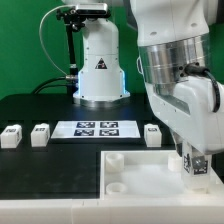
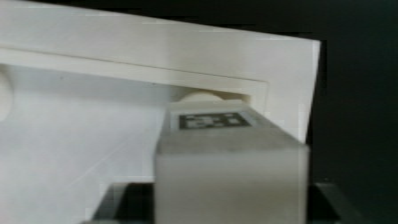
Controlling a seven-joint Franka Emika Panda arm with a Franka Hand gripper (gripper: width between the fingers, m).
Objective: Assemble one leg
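Observation:
My gripper (image 1: 197, 163) is shut on a leg (image 2: 224, 165), a white block with a black-and-white tag (image 2: 214, 121) at its far end. I hold it upright over the right part of the large white panel (image 1: 140, 180). In the wrist view the gripper (image 2: 222, 208) shows only as dark fingers (image 2: 128, 203) on both sides of the leg. The leg's tip is in a round corner socket (image 2: 205, 97) of the panel (image 2: 89, 130). Three more legs lie on the black table: two at the exterior view's left (image 1: 10, 136) (image 1: 40, 133) and one (image 1: 152, 133) beside the arm.
The marker board (image 1: 97, 128) lies on the black table behind the panel. The robot's white base (image 1: 98, 65) stands at the back. The panel has a raised rim (image 2: 196, 55) and another socket (image 1: 115, 157) at its near-left corner.

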